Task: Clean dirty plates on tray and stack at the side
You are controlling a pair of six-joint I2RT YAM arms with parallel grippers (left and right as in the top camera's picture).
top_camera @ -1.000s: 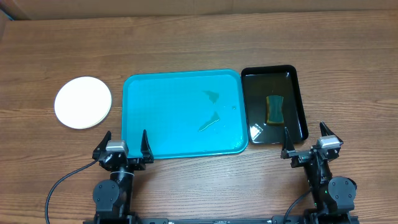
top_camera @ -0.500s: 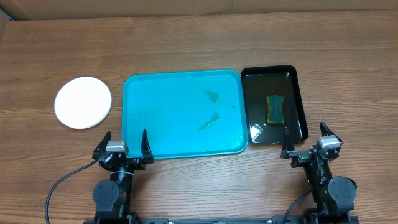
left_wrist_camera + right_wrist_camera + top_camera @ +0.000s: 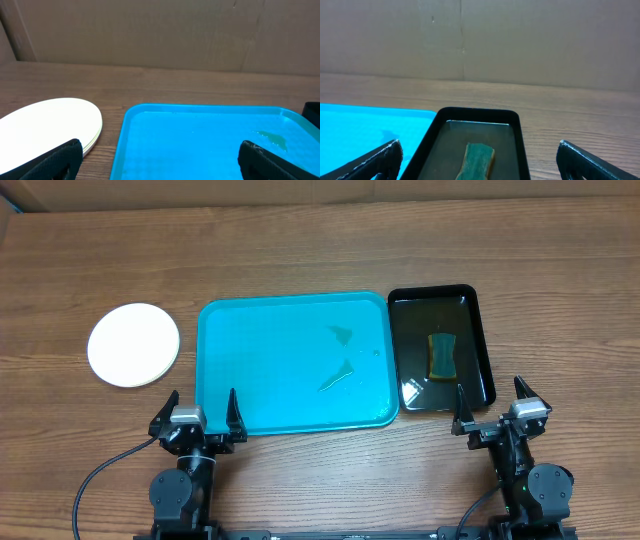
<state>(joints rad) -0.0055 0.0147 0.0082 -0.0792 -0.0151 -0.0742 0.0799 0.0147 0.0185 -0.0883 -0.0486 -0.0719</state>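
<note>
The turquoise tray point(image 3: 260, 330) lies mid-table with no plates on it, only a few dark wet smears point(image 3: 337, 376). The plates point(image 3: 133, 344) sit in a stack on the table left of the tray, a white one on top; the stack also shows in the left wrist view point(image 3: 47, 125), with a pale yellow-green rim below the top plate. My left gripper point(image 3: 197, 412) is open and empty at the tray's front left corner. My right gripper point(image 3: 492, 406) is open and empty just in front of the black tray.
A glossy black tray point(image 3: 478, 340) stands right of the turquoise tray and holds a green-and-yellow sponge point(image 3: 441, 355), also in the right wrist view point(image 3: 476, 160). A cardboard wall point(image 3: 160, 30) runs along the table's far edge.
</note>
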